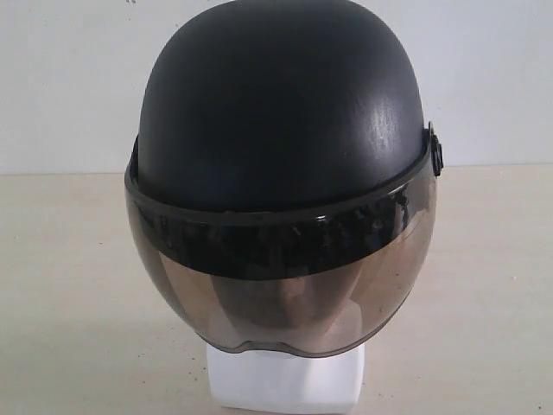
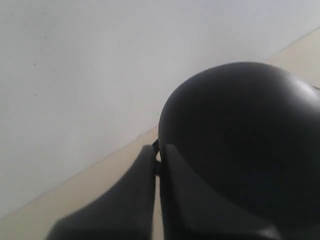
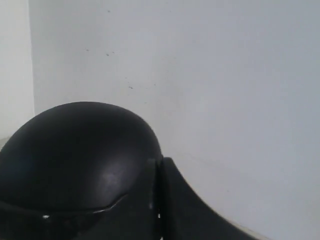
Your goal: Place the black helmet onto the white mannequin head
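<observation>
The black helmet (image 1: pixel 276 112) sits on the white mannequin head (image 1: pixel 285 380), close to the exterior camera. Its smoky visor (image 1: pixel 276 290) hangs down over the face, which shows only dimly through it. Just the white neck base is plainly visible below. Neither gripper appears in the exterior view. In the left wrist view my left gripper (image 2: pixel 158 149) has its fingers closed to a thin slit right beside the helmet's shell (image 2: pixel 240 140). My right gripper (image 3: pixel 159 162) is likewise closed next to the helmet's dome (image 3: pixel 75 155). Nothing shows between either pair of fingers.
A beige tabletop (image 1: pixel 69 285) spreads to both sides of the head. A plain white wall (image 1: pixel 69 78) rises behind it and fills much of both wrist views.
</observation>
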Controlling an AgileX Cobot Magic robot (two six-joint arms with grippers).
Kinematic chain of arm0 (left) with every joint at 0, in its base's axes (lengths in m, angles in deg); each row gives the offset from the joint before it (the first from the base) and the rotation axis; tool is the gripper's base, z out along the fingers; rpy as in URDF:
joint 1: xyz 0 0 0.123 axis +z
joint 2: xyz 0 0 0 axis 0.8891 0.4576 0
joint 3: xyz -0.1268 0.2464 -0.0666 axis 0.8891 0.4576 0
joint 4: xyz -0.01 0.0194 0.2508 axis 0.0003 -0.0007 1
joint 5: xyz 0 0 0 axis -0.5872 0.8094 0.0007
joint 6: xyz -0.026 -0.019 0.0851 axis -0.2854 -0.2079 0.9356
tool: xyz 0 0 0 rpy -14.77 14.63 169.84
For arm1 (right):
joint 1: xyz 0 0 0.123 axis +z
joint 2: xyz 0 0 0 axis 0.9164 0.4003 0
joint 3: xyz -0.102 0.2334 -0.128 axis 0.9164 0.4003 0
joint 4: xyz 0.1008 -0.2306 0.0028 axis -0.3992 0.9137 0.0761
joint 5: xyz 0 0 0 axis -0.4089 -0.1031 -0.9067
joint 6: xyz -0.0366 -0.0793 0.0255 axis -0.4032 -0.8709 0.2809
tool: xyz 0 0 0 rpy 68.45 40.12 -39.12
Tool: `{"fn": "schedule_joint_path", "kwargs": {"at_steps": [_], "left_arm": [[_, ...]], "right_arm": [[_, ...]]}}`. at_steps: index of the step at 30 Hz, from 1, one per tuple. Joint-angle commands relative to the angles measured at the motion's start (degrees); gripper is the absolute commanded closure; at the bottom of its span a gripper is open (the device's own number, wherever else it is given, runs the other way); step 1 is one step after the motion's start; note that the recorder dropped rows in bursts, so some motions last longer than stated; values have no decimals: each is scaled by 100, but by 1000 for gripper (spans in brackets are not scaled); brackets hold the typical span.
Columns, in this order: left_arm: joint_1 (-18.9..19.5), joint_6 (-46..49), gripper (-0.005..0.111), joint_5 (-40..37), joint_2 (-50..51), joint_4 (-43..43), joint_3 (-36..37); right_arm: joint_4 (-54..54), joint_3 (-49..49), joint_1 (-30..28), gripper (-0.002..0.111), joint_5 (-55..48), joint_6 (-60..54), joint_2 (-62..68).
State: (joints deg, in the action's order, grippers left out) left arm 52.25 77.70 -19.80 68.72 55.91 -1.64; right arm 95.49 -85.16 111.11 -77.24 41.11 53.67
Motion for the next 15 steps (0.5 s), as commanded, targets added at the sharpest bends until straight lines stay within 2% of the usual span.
{"fn": "schedule_joint_path", "kwargs": {"at_steps": [1,7,10,15], "left_arm": [[14,-581,102,699,-889,130,1309],[14,-716,102,1661,-1832,130,3014],[14,-716,102,1827,-2080,130,3352],[14,-694,102,1778,-2300,130,3404]], "right_arm": [[86,1035,-13,109,1061,351,-399],[58,1502,-13,109,996,1524,-409],[58,1527,-13,109,983,1543,-409],[58,1527,-13,109,1015,1544,-409]]}}
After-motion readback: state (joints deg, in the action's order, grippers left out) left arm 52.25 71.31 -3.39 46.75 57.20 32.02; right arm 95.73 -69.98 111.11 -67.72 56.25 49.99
